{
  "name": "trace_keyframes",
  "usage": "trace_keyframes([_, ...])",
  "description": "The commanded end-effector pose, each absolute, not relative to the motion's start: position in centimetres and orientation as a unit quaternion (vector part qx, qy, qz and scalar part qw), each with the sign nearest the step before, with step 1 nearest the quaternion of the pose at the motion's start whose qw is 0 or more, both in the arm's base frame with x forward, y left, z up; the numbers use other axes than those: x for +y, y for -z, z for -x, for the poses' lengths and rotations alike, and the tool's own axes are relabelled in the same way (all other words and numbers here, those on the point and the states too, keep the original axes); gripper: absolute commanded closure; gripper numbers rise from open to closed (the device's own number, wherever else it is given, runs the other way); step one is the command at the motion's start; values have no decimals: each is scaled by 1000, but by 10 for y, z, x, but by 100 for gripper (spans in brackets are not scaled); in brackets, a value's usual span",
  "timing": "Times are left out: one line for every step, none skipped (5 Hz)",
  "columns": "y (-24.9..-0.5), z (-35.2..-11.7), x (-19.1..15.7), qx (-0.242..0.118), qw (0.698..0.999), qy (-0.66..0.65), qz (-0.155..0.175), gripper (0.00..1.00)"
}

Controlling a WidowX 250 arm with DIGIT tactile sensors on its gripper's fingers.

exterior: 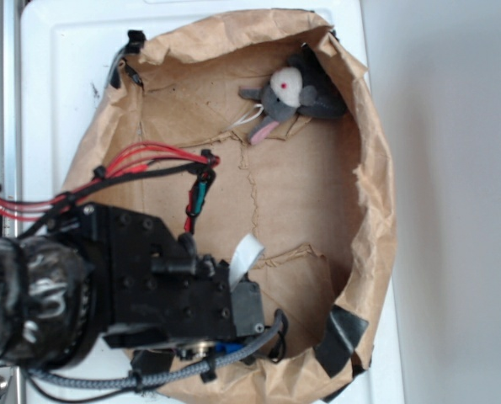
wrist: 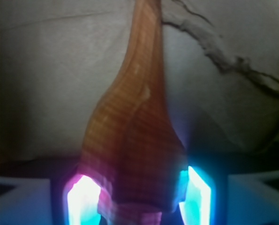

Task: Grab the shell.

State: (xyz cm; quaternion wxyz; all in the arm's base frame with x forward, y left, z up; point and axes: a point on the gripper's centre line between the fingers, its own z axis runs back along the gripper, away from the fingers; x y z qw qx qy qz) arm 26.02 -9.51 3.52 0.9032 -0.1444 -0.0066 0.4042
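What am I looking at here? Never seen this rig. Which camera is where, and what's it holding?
It's a small black robot arm working over a crumpled brown paper bag spread on a white table. The exterior view looks down on the whole scene; a grey plush toy lies at the bag's far edge. The wrist view sits on the arm, looking along its pincer. There, an orange-brown shell sits between the two glowing fingertips, wide end in, and looks gripped, though contact isn't fully visible.

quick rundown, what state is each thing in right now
shell: lying on brown paper, wide end between the fingers, tip pointing away
hand: closed around the shell's wide end, fingers glowing
plush toy: lying at the far paper rim, untouched
paper lining: crumpled, taped at edges
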Motion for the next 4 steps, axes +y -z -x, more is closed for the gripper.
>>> trace_keyframes([-66,-272,-72,-57,903,-413,106,100])
trace_keyframes([-94,-274,-43,-84,889,-440,96,100])
trace_keyframes([-125,-270,-16,-101,878,-461,77,100])
trace_keyframes([-157,-255,-2,-160,856,-490,21,100])
